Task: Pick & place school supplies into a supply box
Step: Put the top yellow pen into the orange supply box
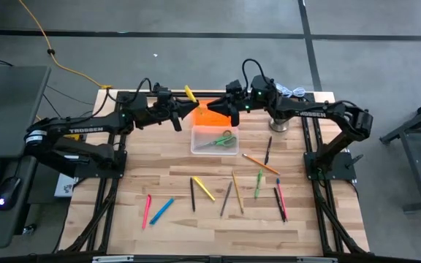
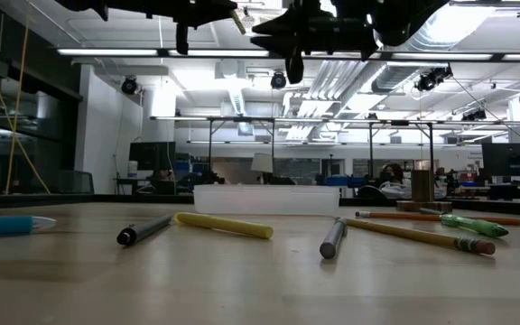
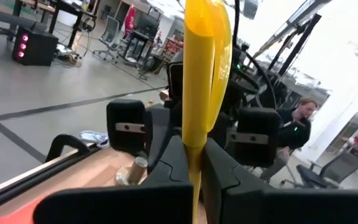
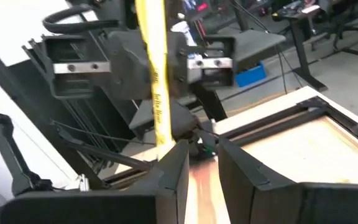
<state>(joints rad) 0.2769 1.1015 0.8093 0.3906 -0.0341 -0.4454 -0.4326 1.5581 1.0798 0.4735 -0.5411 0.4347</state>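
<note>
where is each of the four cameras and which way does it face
High view: overhead, looking down at a slant on table, both arms, clear supply box holding scissors.
Low view: table height, facing the room; arms overhead, same box.
Left wrist view: on left arm, facing the right arm; left gripper clamps a yellow marker.
Right wrist view: on right arm, facing the left arm; right gripper parted.
Shared: both wrist views show that marker.

pens/pencils/markers (image 1: pixel 203 188): 13 | scissors (image 1: pixel 221 139): 1 | supply box (image 1: pixel 196 147): 1 | orange piece (image 1: pixel 209 115): 1
</note>
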